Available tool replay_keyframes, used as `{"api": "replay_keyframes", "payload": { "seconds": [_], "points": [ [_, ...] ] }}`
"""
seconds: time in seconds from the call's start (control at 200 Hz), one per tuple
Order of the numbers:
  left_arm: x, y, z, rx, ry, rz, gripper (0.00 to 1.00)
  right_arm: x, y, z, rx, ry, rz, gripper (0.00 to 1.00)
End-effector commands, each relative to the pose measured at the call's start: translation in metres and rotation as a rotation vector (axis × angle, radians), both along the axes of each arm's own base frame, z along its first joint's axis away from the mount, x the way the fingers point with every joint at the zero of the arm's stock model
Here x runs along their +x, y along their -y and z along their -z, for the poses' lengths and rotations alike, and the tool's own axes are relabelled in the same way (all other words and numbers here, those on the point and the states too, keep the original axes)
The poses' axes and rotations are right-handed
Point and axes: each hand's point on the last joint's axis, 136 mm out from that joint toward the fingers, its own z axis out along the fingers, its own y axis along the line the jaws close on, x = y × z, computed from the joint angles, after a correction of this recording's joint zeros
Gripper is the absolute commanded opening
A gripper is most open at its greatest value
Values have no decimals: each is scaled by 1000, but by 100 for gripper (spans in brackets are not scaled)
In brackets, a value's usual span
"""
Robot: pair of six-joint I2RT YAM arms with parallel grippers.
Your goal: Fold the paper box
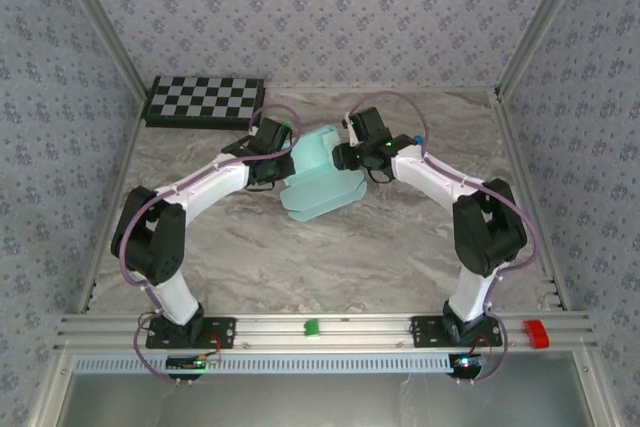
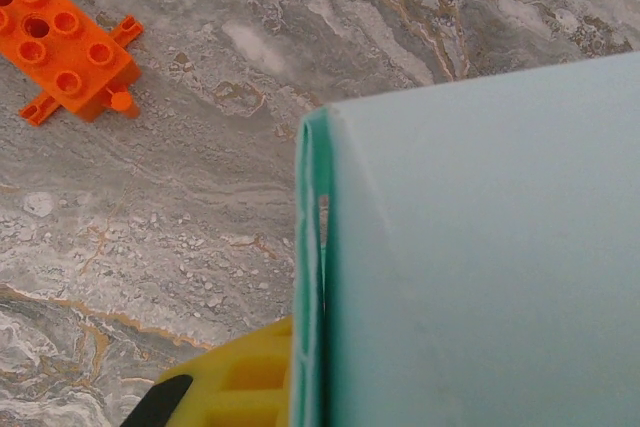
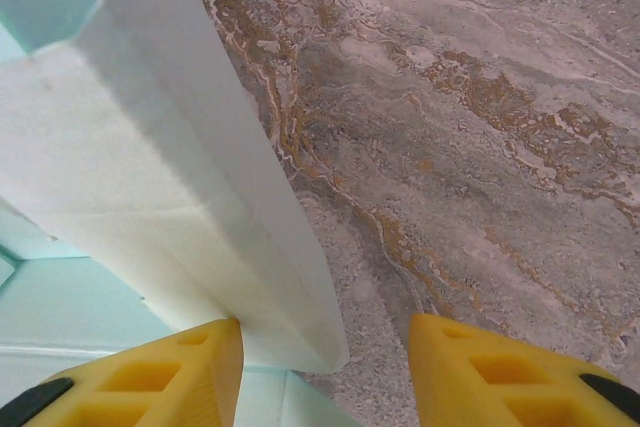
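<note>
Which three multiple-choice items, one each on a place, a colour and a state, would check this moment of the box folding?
1. Where on the table does the checkerboard lie?
A. near right corner
B. far left corner
C. dead centre

2. What colour is the studded block in the left wrist view?
A. orange
B. purple
C. white

3. How do the fingers of the right gripper stand?
A. pressed shut together
B. clamped on a bottle
C. apart

Answers:
1. B: it sits at the back left, by the wall.
2. A: its body and studs are bright orange.
3. C: bare table shows between the yellow fingers, with a flap of the paper box beside one.
</note>
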Motion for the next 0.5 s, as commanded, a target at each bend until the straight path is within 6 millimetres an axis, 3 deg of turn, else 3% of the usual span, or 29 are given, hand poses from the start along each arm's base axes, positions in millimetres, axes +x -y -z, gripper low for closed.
{"api": "replay_keyframes", "payload": {
  "seconds": [0.0,0.265,0.5],
  "points": [
    [4,13,-17,-45,31,45,0,7,-7,-1,0,11,-37,48],
    [4,15,-18,-50,32,58,0,12,-14,5,-17,-4,-70,47],
    [4,17,-17,-52,28,65,0,17,-14,10,-49,-6,-63,39]
  ]
}}
